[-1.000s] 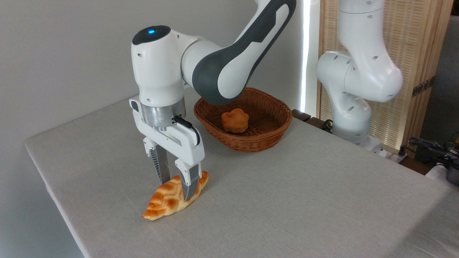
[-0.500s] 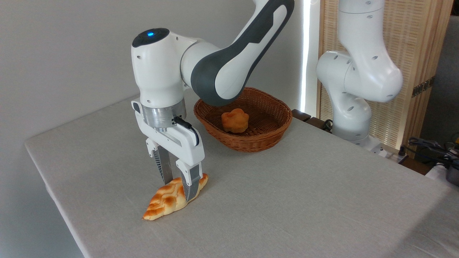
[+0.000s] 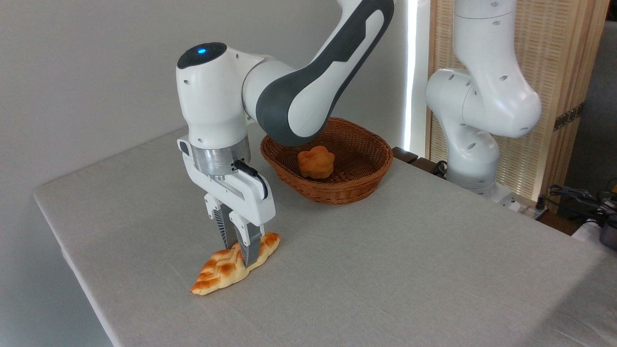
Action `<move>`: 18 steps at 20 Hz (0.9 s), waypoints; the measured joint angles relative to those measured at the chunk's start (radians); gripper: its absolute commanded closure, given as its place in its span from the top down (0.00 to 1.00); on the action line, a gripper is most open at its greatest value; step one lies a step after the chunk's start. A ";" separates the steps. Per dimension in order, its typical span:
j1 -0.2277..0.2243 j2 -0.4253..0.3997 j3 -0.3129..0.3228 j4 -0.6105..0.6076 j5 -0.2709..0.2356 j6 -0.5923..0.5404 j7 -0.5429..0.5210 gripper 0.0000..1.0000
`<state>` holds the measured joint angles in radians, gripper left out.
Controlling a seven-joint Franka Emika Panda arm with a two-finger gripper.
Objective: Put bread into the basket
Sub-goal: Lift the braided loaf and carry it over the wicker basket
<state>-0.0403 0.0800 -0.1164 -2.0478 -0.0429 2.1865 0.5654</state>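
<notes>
We've got the end effector (image 3: 239, 249) pinched in on the bread (image 3: 234, 263) now: a second ago the fingers straddled the loaf with clear daylight between them, and the gap has narrowed only just now. Both fingertips sit against the flanks of the loaf, roughly at mid-length, a bit toward its far end. So we read it as gripping the bread, though how firm the hold is we can't tell from this angle.

The wrist has also dropped slightly over the same second. The loaf has barely shifted: it lies flat on the bench (image 3: 385, 270), near the front-left edge, near tip pointing at us.

What that means: the grasp step looks done or nearly so, and the lift hasn't started. Transport is all still ahead.

The basket (image 3: 371, 173) sits well apart, behind and to the right of the loaf, partly hidden by the forearm. It already holds a small round bun (image 3: 315, 162) near its centre. The loaf is nearly as long as the basket, so we expect it needs aligning with the long axis, and it'll likely land against or over the bun.

A narrow pinch on a long loaf could let it pivot during the lift.
</notes>
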 measured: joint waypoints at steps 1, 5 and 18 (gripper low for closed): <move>0.000 0.000 0.000 0.000 0.000 0.000 0.000 0.04; 0.000 -0.012 0.000 0.009 0.000 -0.004 0.000 0.04; -0.080 -0.266 -0.012 0.067 -0.050 -0.503 0.001 0.06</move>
<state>-0.1198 -0.1863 -0.1280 -1.9804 -0.0928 1.6840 0.5664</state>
